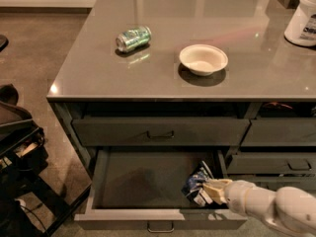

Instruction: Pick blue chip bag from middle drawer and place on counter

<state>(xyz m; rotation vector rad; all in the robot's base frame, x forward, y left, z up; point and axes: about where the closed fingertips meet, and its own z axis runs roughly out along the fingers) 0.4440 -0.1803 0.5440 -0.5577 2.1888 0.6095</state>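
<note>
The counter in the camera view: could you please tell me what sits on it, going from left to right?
On the counter: green can → white bowl → white tub. The gripper is below, at the blue chip bag in the open middle drawer.

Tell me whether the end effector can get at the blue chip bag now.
Likely yes: the drawer stands open, and the end effector sits right at the chip bag, nothing between.
</note>
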